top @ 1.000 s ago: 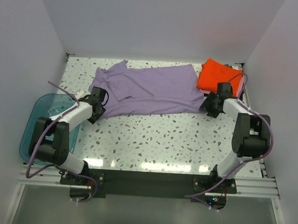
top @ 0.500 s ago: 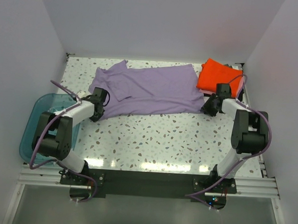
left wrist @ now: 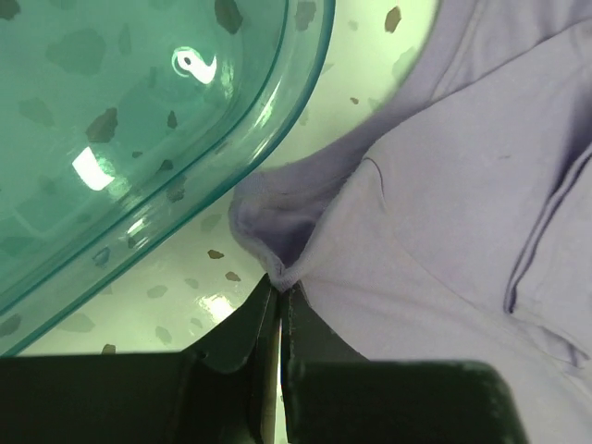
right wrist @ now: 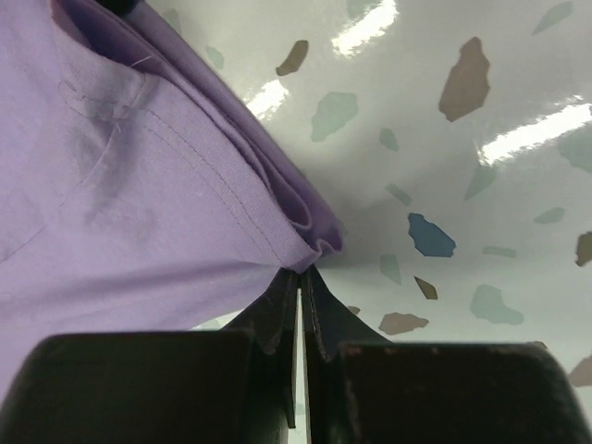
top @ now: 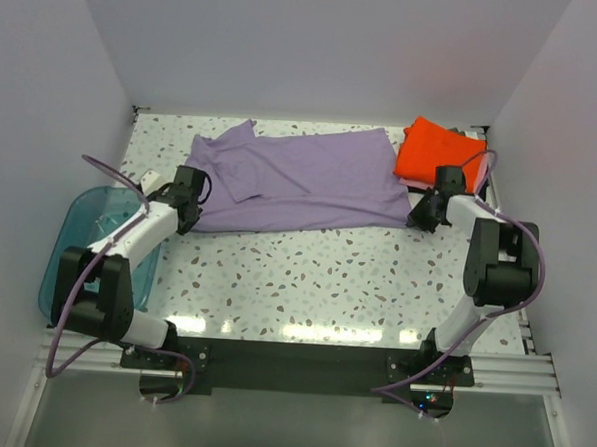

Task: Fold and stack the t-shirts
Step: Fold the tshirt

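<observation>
Left fingers: the left fingers [left wrist: 276,294] are pressed together with no gap. A bunched corner of the lavender t-shirt [left wrist: 444,185] is pinched at their tips.
Right fingers: the right fingers [right wrist: 294,282] are likewise closed tight. They nip the folded hem corner of the same shirt, low over the tabletop [right wrist: 444,185].
Where the grips sit: in the top view the left fingers [top: 187,193] hold the shirt's 8 o'clock corner. The right fingers [top: 427,205] hold its 4 o'clock corner.
Lavender t-shirt: the lavender t-shirt [top: 301,179] lies spread flat on the far half of the tabletop [top: 316,275]. Its long axis runs from 9 to 3 o'clock. One sleeve points to 11 o'clock.
Key relation: the cloth lies toward 1 o'clock from the left fingers and toward 10 o'clock from the right. Each arm holds the near corner on its own side, so neither is the nearer.
Next move, as a judgement: carrying the near edge toward 12 o'clock would fold the shirt along its long axis. That needs both arms moving evenly.
Orange t-shirt: the orange t-shirt [top: 439,153] sits folded at 12 o'clock from the right fingers. It is just beside the lavender hem.
Tub: the teal tub [top: 73,222] sits at 8 o'clock from the left fingers, its rim close to the pinched corner.
Risk: a thin pinch on soft cloth may slip.
</observation>
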You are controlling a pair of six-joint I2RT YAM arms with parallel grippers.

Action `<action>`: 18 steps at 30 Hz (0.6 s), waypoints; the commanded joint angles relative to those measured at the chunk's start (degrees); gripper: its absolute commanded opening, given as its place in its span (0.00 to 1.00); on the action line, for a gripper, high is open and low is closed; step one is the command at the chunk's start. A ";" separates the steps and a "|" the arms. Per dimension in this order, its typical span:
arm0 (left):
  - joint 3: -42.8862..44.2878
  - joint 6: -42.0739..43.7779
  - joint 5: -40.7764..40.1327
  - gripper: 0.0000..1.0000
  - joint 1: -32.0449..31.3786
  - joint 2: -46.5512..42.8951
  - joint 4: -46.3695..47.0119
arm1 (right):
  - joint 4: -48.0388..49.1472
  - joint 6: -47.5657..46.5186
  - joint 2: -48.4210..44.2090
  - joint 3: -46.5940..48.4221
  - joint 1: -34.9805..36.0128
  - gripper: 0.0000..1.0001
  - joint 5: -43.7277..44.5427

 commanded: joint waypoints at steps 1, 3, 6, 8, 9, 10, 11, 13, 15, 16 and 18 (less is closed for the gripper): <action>1.80 1.27 -4.13 0.00 0.84 -5.18 -3.91 | -3.11 -1.27 -3.97 1.94 -1.69 0.00 2.06; 0.92 1.01 -4.05 0.00 0.93 -7.30 -4.70 | -4.26 -1.80 -5.73 1.24 -2.48 0.00 2.06; -0.49 0.22 -4.13 0.00 0.84 -9.76 -6.90 | -5.14 -2.42 -8.28 -1.04 -3.98 0.00 2.06; -2.15 -0.39 -3.78 0.00 0.84 -11.94 -8.48 | -5.66 -2.42 -9.68 -2.37 -5.47 0.00 1.98; -2.94 -0.57 -3.43 0.00 0.84 -13.00 -8.83 | -5.75 -2.42 -11.17 -3.94 -5.91 0.00 1.80; -3.82 -0.75 -2.82 0.00 0.84 -14.15 -9.18 | -6.02 -2.50 -11.97 -4.56 -6.61 0.00 1.63; -5.40 -1.01 -2.73 0.00 0.84 -16.33 -9.62 | -6.89 -2.68 -12.67 -5.70 -6.88 0.00 1.80; -7.68 -1.36 -2.12 0.00 0.84 -19.93 -10.94 | -8.21 -2.86 -15.57 -6.94 -7.41 0.00 2.06; -9.45 -1.63 -1.41 0.00 0.84 -22.49 -11.91 | -9.09 -3.12 -18.98 -9.13 -7.67 0.00 3.02; -10.33 -1.89 -0.80 0.00 0.84 -25.03 -12.87 | -9.79 -3.21 -20.31 -9.92 -8.20 0.00 2.94; -12.96 -2.24 -0.36 0.00 0.75 -27.59 -13.84 | -10.41 -3.56 -22.51 -12.38 -9.25 0.00 2.33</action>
